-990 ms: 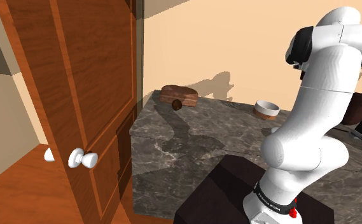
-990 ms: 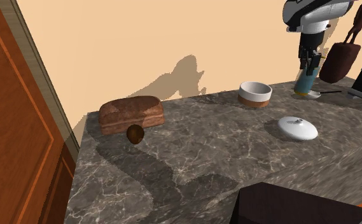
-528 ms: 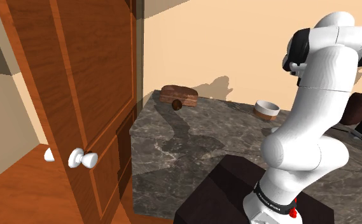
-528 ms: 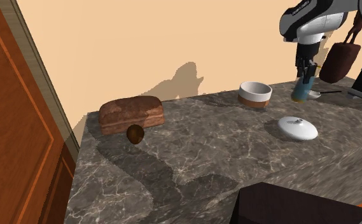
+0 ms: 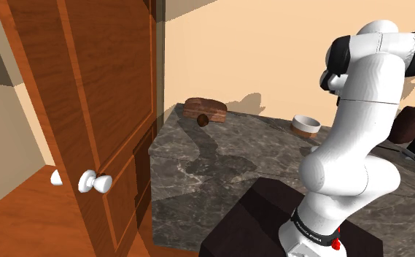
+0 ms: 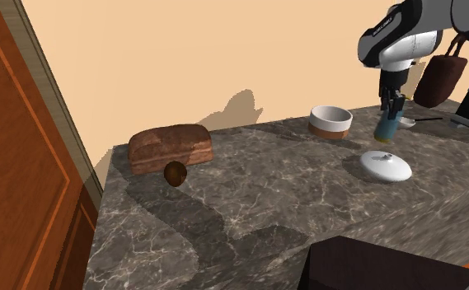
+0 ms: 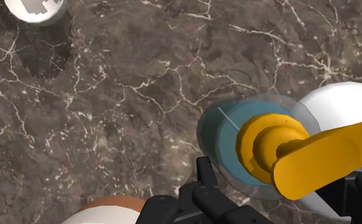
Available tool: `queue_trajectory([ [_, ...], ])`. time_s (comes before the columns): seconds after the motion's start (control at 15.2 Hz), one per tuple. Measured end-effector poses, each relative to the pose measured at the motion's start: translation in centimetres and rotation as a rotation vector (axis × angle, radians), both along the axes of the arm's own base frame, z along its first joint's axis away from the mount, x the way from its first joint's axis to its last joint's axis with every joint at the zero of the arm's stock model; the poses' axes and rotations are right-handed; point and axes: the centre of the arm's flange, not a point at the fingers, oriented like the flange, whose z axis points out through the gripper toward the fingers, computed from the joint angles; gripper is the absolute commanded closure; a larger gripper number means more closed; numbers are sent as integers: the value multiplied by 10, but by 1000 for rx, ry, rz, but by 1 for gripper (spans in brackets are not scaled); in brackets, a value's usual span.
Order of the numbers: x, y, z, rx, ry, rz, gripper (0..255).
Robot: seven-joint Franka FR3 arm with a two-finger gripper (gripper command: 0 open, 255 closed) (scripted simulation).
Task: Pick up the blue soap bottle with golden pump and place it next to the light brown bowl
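A white robot arm [image 5: 359, 139] rises from its stand, bends high at the elbow and reaches over the back right part of a dark marbled stone counter [image 6: 265, 206], with its wrist pointing straight down. Its black gripper [image 6: 391, 104] is clenched on the top of a translucent blue soap bottle with a golden pump [image 6: 385, 129]. The bottle is upright, near a light brown bowl with a white inside [image 6: 330, 120] by the counter's back edge. A white domed lid [image 6: 385, 166] lies nearer the front. Whether the bottle's base touches the counter cannot be told.
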Motion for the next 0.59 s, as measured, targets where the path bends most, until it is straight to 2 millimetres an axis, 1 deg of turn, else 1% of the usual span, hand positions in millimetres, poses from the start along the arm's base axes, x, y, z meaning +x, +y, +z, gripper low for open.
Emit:
queue_trajectory([
  [0.46, 0, 0, -38, 0, 0, 0, 255],
  [0.59, 1, 0, -43, 0, 0, 0, 255],
])
